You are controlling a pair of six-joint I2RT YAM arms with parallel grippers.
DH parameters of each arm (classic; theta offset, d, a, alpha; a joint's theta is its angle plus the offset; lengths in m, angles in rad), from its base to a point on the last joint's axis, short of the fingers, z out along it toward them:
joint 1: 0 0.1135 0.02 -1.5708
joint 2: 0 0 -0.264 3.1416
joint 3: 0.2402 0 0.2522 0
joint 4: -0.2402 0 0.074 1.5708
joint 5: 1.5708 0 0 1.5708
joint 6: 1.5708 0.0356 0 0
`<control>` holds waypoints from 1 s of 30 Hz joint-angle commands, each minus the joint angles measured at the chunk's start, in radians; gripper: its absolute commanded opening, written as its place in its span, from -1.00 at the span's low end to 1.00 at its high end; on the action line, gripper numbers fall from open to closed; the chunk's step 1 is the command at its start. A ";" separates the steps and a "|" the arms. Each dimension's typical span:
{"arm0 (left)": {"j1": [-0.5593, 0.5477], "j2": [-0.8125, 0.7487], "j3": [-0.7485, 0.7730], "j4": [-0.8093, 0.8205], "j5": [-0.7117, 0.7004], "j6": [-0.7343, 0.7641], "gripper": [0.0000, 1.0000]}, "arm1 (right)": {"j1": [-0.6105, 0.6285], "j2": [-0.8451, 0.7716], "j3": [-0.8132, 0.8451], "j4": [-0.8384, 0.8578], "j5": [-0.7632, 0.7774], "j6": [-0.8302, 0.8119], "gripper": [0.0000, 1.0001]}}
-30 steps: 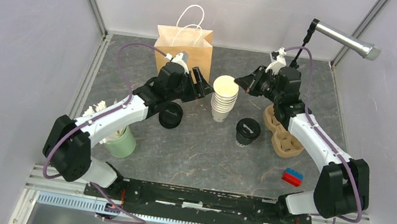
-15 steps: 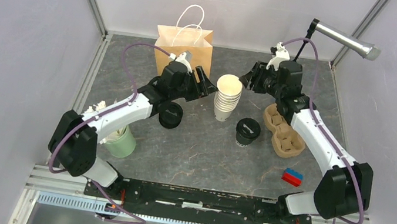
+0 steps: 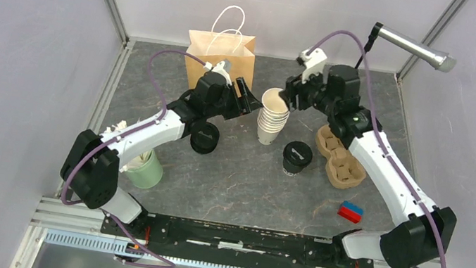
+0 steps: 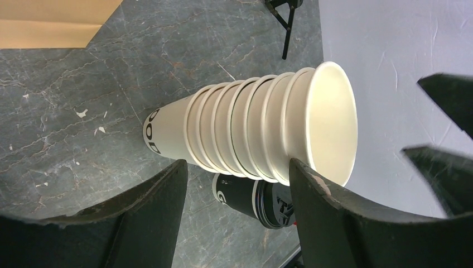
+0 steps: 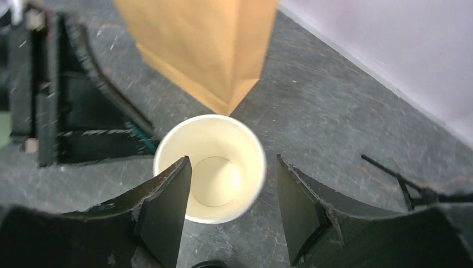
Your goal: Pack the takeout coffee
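The takeout coffee (image 3: 296, 158) is a dark cup with a black lid, standing alone mid-table; it also shows between the left fingers as a lidded dark cup (image 4: 262, 195). A stack of lidless cream cups (image 3: 270, 116) stands behind it. My left gripper (image 3: 246, 100) is open just left of the stack (image 4: 251, 131), which lies a little beyond its fingertips. My right gripper (image 3: 290, 96) hovers open over the stack's top cup (image 5: 211, 167), one finger (image 5: 167, 206) overlapping its rim, nothing held.
A brown paper bag (image 3: 221, 53) stands at the back. A pile of black lids (image 3: 205, 136) sits under the left arm. A cardboard cup carrier (image 3: 340, 158) lies on the right, a red-blue block (image 3: 351, 211) nearer. A green cup (image 3: 144, 168) stands at left.
The right gripper went from shut to open and rose and turned, coming over the top of the cup stack. The left gripper edged slightly closer to the stack.
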 commanded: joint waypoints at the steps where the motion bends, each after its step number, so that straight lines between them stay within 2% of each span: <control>1: -0.004 0.008 0.029 0.006 0.006 0.014 0.47 | 0.081 0.028 0.042 -0.054 -0.048 -0.224 0.26; 10: -0.003 -0.003 0.030 -0.008 0.002 0.026 0.47 | 0.135 0.062 0.045 -0.096 -0.086 -0.377 0.18; 14: -0.003 0.000 0.032 -0.008 0.005 0.027 0.47 | 0.142 0.085 0.059 -0.114 -0.082 -0.393 0.14; 18: -0.002 0.001 0.032 -0.007 0.007 0.025 0.47 | 0.143 0.092 0.059 -0.104 -0.091 -0.394 0.02; 22: -0.002 0.003 0.031 -0.007 0.008 0.024 0.47 | 0.145 0.092 0.055 -0.093 -0.104 -0.394 -0.30; 27: -0.003 0.012 0.027 0.004 0.012 0.022 0.47 | 0.145 0.089 0.049 -0.083 -0.137 -0.393 -0.87; 29: -0.003 0.019 0.025 0.010 0.017 0.019 0.47 | 0.145 0.081 0.038 -0.071 -0.146 -0.390 -0.99; 30: -0.002 0.021 0.022 0.015 0.018 0.015 0.47 | 0.145 0.078 0.034 -0.065 -0.150 -0.388 -0.99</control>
